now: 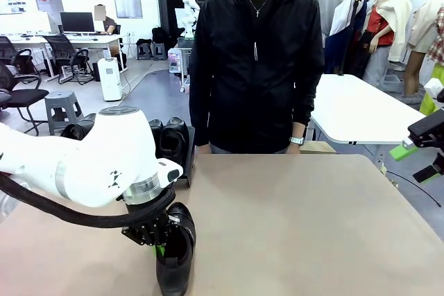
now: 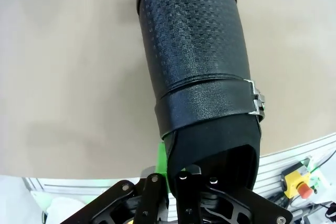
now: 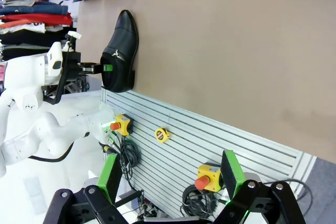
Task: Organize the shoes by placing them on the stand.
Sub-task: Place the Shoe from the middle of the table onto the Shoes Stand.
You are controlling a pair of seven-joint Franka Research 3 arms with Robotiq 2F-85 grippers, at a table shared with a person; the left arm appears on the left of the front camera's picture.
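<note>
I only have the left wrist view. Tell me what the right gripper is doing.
Observer: The right gripper is open and holds nothing, off the table's right edge.
Operator: Confirm my left gripper has the shoe.
Observer: The left gripper is shut on the shoe at its heel opening; the sole rests on the table.
Operator: Report where the other shoes are.
Observer: The other black shoes sit at the far left edge, beside the person.

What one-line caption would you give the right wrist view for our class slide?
Left hand shut on the heel of a black shoe standing on the tan table, right hand open.
</note>
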